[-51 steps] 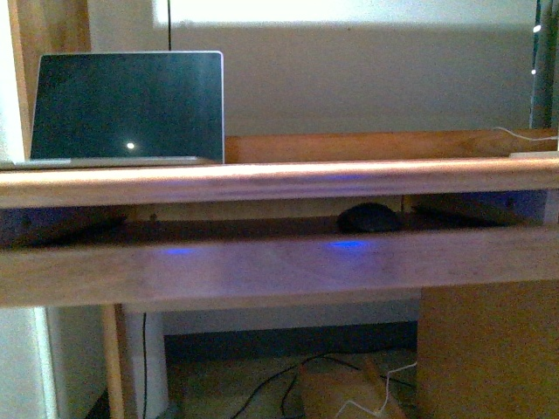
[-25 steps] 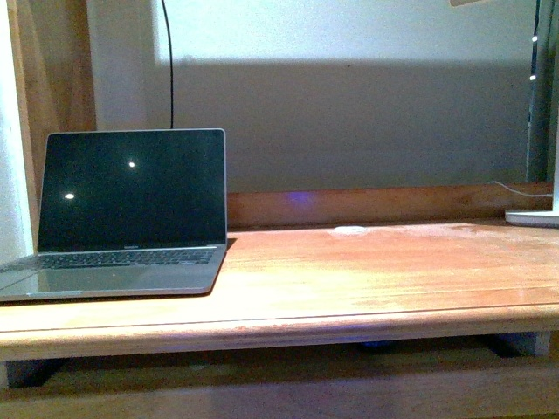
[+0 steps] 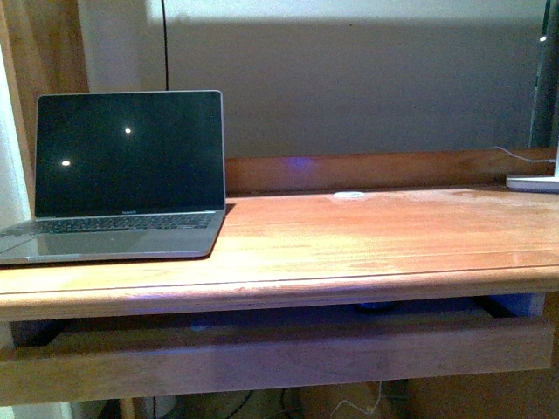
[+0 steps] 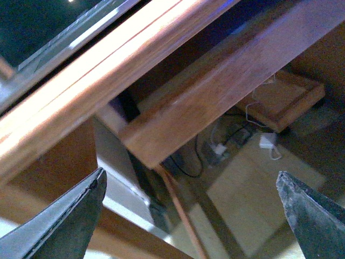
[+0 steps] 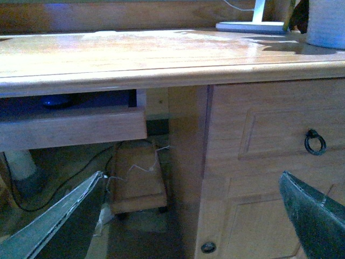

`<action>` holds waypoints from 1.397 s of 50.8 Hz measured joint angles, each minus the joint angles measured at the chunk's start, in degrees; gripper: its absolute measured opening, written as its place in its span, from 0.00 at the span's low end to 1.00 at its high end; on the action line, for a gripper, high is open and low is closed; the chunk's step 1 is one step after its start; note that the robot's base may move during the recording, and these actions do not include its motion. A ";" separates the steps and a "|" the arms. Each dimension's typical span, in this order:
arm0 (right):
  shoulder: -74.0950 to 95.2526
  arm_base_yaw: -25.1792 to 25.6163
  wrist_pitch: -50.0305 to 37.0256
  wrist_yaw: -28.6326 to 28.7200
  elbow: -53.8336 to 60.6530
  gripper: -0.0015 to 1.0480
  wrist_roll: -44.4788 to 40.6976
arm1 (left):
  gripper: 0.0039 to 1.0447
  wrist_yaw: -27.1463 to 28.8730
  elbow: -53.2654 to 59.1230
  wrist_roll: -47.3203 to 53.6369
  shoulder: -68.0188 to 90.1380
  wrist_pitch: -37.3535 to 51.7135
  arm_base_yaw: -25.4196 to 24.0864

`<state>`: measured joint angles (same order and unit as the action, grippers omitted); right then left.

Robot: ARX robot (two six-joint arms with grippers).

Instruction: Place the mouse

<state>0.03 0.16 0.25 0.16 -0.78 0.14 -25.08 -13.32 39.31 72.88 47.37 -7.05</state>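
The mouse (image 3: 376, 306) is a small dark shape in the pull-out tray (image 3: 279, 353) under the desk top (image 3: 367, 236), mostly hidden by the desk's front edge. In the right wrist view it shows as a dark domed shape with a blue glow (image 5: 56, 101) inside the tray (image 5: 70, 132). My left gripper (image 4: 190, 178) is open and empty, below the tray and over the floor. My right gripper (image 5: 191, 175) is open and empty, in front of the desk's cabinet door. Neither gripper shows in the front view.
An open laptop (image 3: 122, 175) with a dark screen stands on the desk's left side. A white lamp base (image 3: 534, 182) sits at the far right. A small white disc (image 3: 350, 195) lies near the back rail. The cabinet door has a ring pull (image 5: 315, 142). Cables and a wooden board (image 5: 137, 178) lie on the floor.
The front view rose from the tray level to the desk top, then dropped slightly. The mouse, plainly seen in the tray a second ago, is now nearly hidden by the desk edge.
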 joint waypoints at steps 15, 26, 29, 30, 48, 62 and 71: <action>0.00 0.00 0.00 0.00 0.00 0.93 0.02 | 0.93 -2.36 -13.25 24.55 27.43 13.05 4.72; 0.00 0.00 0.00 0.00 0.00 0.93 0.00 | 0.93 -2.32 -20.09 30.34 35.12 15.21 6.10; 0.00 0.00 0.00 0.00 0.00 0.93 0.02 | 0.93 -2.05 -21.35 31.36 36.41 14.93 6.21; 0.00 0.00 0.00 0.00 0.00 0.93 0.02 | 0.93 -1.95 -21.97 31.89 37.03 14.62 6.21; 0.00 0.00 0.00 0.00 0.00 0.93 0.02 | 0.93 0.48 -23.39 33.24 30.23 -9.11 6.82; 0.00 0.00 0.00 -0.02 0.00 0.93 0.00 | 0.93 -9.11 -12.44 14.21 9.01 -27.28 8.52; 0.00 0.00 0.00 0.00 0.00 0.93 0.02 | 0.93 -12.20 -8.24 -3.78 -5.44 -36.33 10.62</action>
<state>0.03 0.16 0.25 0.16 -0.78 0.16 -37.28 -21.56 35.53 67.44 11.05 3.57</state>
